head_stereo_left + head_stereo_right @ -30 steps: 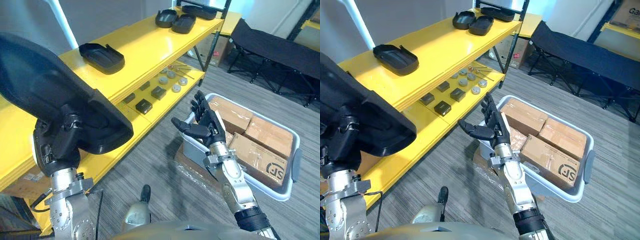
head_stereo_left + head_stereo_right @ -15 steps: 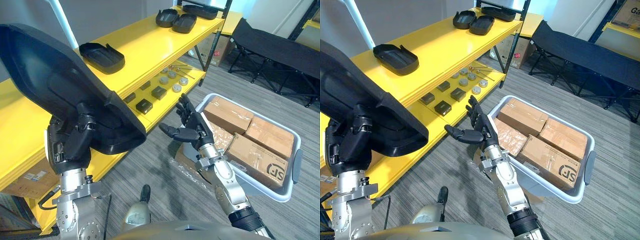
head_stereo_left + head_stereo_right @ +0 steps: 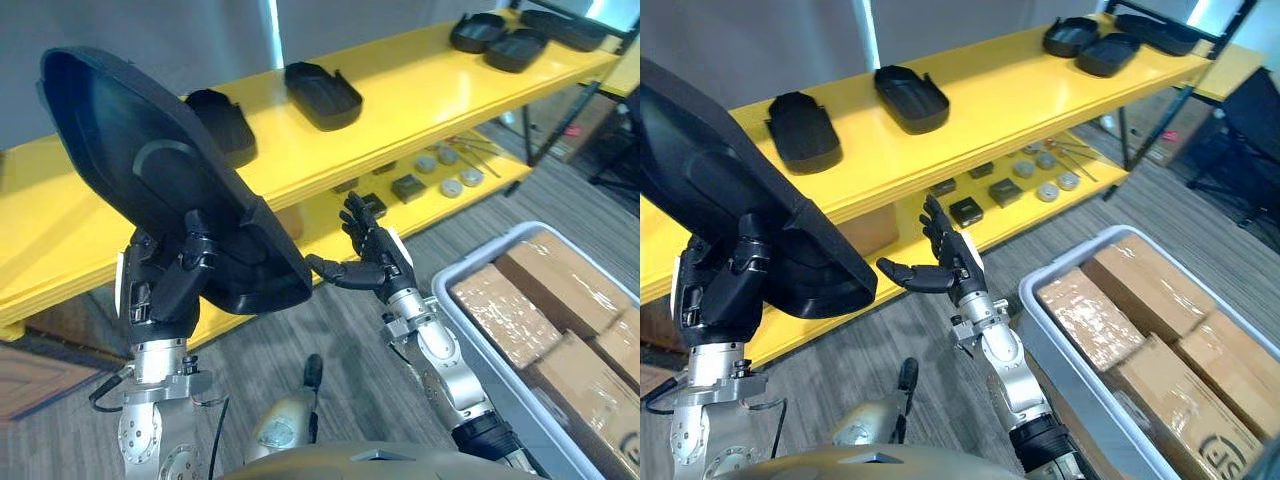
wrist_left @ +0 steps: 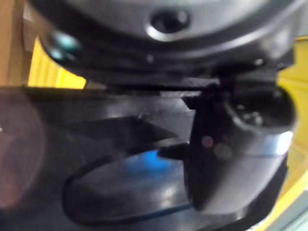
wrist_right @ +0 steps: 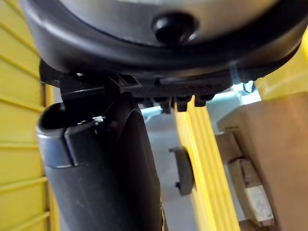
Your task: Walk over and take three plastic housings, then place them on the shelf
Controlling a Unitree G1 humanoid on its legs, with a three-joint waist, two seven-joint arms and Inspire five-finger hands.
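Note:
My left hand [image 3: 165, 290] is shut on the lower edge of a big black plastic housing [image 3: 150, 170], held up tilted in front of the yellow shelf [image 3: 400, 95]; the same housing [image 4: 120, 163] shows close up past the thumb in the left wrist view. My right hand [image 3: 370, 262] is open and holds nothing, its fingers spread just right of the housing's lower corner. Two more black housings lie on the shelf's top board, one [image 3: 322, 95] in the middle and one [image 3: 222, 120] partly behind the held piece. Several others [image 3: 510, 40] sit at the far right end.
The lower shelf board [image 3: 470, 185] carries small dark blocks [image 3: 407, 186] and grey discs [image 3: 448, 187]. A grey bin [image 3: 1080, 350] of cardboard boxes [image 3: 1150, 285] stands on the floor at the right. Striped grey carpet [image 3: 340, 340] runs between the shelf and the bin.
The camera has turned toward the shelf, so the bin slid to the lower right. My right hand has come closer to the held housing. The left hand keeps its hold.

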